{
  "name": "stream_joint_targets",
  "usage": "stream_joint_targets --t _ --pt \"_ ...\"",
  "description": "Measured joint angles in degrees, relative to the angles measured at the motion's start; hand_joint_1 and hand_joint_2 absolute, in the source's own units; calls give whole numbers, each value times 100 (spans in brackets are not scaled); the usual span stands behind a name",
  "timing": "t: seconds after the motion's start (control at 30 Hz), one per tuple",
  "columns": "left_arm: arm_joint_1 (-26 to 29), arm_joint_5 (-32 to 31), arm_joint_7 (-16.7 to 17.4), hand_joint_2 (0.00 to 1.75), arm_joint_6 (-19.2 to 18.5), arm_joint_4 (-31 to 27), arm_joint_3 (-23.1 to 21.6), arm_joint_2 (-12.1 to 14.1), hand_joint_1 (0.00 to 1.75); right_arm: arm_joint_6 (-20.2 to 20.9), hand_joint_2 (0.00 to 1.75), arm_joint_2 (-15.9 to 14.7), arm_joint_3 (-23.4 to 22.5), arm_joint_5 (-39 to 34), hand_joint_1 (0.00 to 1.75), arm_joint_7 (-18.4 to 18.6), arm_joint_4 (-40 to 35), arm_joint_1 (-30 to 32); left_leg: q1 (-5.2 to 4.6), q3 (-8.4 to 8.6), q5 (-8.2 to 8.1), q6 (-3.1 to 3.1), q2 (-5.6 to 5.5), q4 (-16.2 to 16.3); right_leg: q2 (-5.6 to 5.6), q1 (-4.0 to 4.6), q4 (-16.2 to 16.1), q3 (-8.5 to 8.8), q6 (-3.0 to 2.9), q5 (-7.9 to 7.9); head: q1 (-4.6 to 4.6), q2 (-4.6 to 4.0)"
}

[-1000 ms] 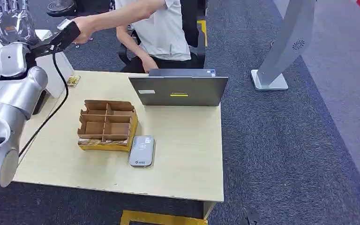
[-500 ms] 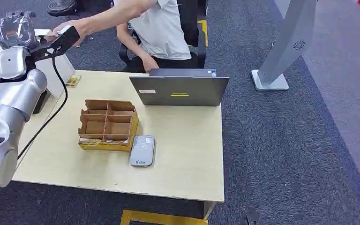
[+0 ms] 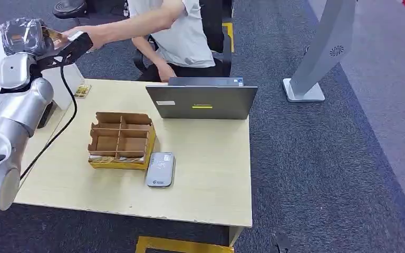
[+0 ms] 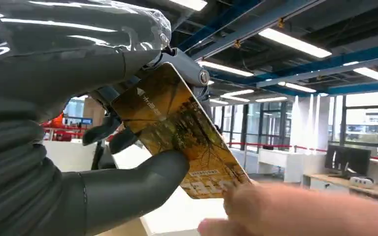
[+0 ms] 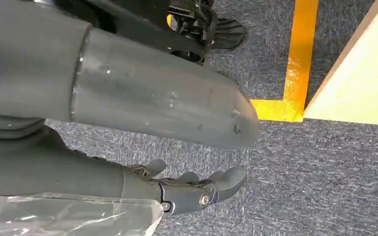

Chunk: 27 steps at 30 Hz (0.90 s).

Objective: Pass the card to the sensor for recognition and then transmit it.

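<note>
our left hand (image 3: 23, 36) is raised beyond the far left corner of the table (image 3: 211, 174), and in the left wrist view our thumb (image 4: 128, 184) and fingers pinch a golden card (image 4: 179, 130). a person's hand (image 4: 295, 211) touches the card's free end; that person (image 3: 176, 31) sits behind the laptop (image 3: 201, 100) at the far edge. our right hand (image 5: 192, 189) hangs over the carpet with fingers loosely apart, holding nothing. the grey sensor (image 3: 160, 169) lies near the front edge, just beside the divided cardboard box (image 3: 119, 140).
</note>
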Motion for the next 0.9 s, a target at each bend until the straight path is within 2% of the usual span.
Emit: stream_joint_targets --t 0.1,0.17,0.3,0.43,0.57,0.7,0.9 --pt "0 24 -66 175 -9 2 0 -2 175 2 0 0 0 2 0 0 0 0 0 0 0 0 -1 0 0 0 0 0 0 0 0 0" --pt "4 96 -232 175 64 0 0 -15 175 4 0 0 0 2 0 -2 0 1 0 0 0 0 -1 0 0 0 0 -1 0 0 0 2" --pt "144 349 -823 175 559 -65 0 -98 175 0 0 0 0 0 0 -26 2 19 -1 -1 0 0 -11 0 -7 0 -2 0 0 0 0 0" --pt "584 599 -1329 175 818 -471 0 -365 175 -28 0 0 -9 -17 0 -92 2 94 -7 -1 0 0 -15 0 -11 -10 -3 3 1 -1 -13 2" --pt "1275 787 -1381 175 728 -1297 -39 -616 175 -44 0 0 -31 -50 0 -181 4 187 -8 -5 -1 1 -22 0 -14 -11 -5 1 4 -2 0 2" --pt "2111 861 -1211 175 339 -2558 -380 -789 175 -59 0 0 -100 -72 0 -288 4 330 -9 -7 -6 9 -21 1 -12 -13 -9 0 9 -3 0 2" --pt "2860 861 -986 175 22 -3805 -931 -861 175 -61 0 0 -194 -85 0 -350 4 460 -9 -13 -7 10 -18 0 -12 -12 -9 -6 9 -4 -2 2"
